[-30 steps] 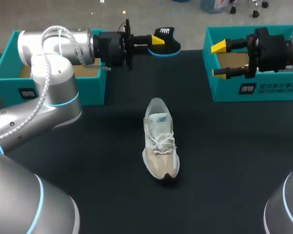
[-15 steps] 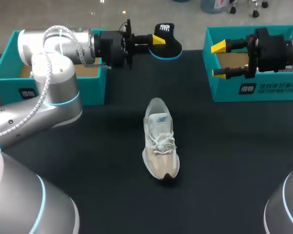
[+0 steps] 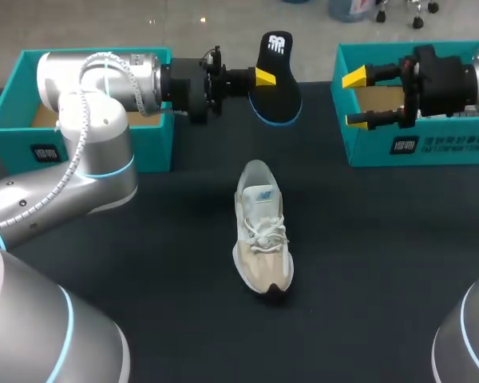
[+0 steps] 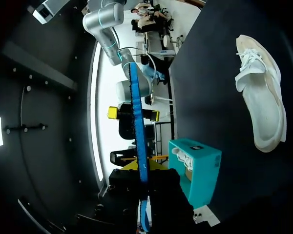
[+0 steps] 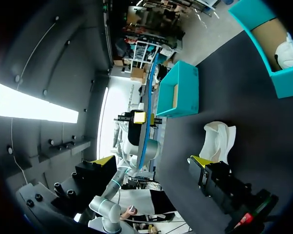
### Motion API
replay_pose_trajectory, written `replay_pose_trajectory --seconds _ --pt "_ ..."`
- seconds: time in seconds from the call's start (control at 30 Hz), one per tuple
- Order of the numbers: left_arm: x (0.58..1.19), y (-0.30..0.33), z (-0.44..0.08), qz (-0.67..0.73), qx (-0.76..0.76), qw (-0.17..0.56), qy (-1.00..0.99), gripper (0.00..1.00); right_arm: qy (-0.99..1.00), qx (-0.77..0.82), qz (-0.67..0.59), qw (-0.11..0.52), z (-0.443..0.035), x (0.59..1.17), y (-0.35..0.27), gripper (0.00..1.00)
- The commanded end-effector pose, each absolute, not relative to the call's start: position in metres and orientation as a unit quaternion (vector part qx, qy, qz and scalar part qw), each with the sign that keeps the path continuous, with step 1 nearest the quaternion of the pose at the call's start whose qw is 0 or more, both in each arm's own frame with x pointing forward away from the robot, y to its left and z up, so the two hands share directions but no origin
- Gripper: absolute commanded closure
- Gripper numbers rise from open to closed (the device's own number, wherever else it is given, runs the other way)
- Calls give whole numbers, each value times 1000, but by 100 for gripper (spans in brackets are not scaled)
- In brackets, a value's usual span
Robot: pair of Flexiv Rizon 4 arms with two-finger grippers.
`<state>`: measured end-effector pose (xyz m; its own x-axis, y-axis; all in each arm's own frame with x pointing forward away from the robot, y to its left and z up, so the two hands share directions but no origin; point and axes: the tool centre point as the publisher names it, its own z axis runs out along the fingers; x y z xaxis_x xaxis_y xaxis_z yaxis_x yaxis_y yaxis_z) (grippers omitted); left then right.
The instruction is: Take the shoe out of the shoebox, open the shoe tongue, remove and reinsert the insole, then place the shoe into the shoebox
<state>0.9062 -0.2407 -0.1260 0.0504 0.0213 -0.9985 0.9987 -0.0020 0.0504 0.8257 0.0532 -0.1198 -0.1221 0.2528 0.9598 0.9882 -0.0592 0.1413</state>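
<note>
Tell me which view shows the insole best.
Head view: the insole's whole broad face shows, held above the table in the left claw. Both wrist views catch it only edge-on, as a thin blue strip.

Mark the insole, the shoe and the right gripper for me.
insole point(image 3: 281, 92), head view, on its black face.
shoe point(image 3: 263, 233), head view, on the laces.
right gripper point(image 3: 354, 99), head view, midway between its yellow tips.
</note>
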Motion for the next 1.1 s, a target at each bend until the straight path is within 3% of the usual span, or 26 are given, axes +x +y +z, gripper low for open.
replay_pose_trajectory --seconds 0.03,0.13,0.2,0.33,0.4,1.1 --pt "907 -253 -125 -485 525 504 485 100 -580 -541 -472 386 -125 846 69 0" --pt "902 -261 -124 -489 529 504 477 100 -584 -538 -469 387 -126 854 77 0" --pt "899 -266 -124 -488 533 504 472 100 -586 -534 -470 389 -126 859 81 21" --pt "896 -274 -123 -492 532 505 469 100 -589 -529 -468 393 -126 864 88 38" --pt "895 -276 -123 -494 529 506 469 100 -590 -528 -467 394 -125 865 89 53" --pt "900 -291 -124 -493 517 522 467 100 -595 -514 -460 413 -125 860 106 64"
